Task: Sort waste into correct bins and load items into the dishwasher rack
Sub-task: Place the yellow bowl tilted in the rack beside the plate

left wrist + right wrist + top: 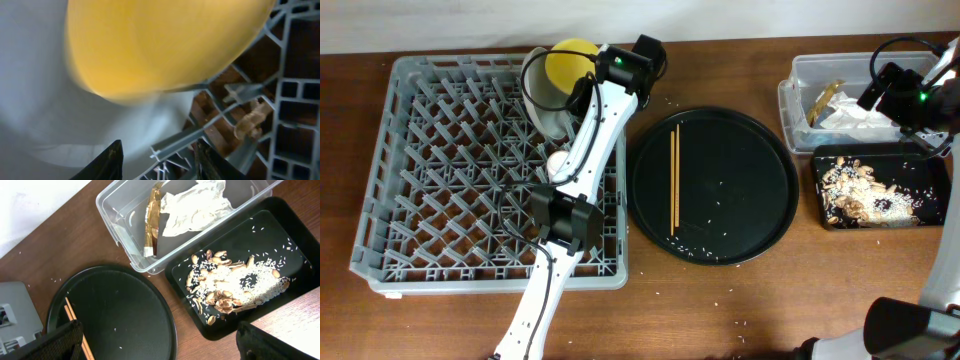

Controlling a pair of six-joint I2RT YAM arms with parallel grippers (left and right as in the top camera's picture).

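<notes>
Overhead view: the bowl (570, 62) stands on edge in the far right corner of the rack (440, 170), nested against the plate (537, 95), which is also upright there. A small pale cup (556, 162), probably the white one, sits among the pegs nearer the middle; the blue cup cannot be found. The left gripper (592, 78) is at the bowl. In the left wrist view its fingertips (114, 159) stand part-way apart below the blurred bowl, and whether they clamp anything cannot be told. The chopsticks (673, 180) lie side by side on the round tray (740, 215) and are not yet loaded. Waste sorting looks largely done: napkins (192, 207) and a tan scrap (151, 222) are in the tub (112, 210), and leftovers with rice (235, 282) are in the black bin (300, 240). The right gripper (160, 345) hangs above these bins, jaws wide and empty. By judgement, the chopsticks and loose rice are what is left. The wooden table (720, 300) carries scattered grains, as does the round tray. A white wall (720, 15) runs along the far edge.
</notes>
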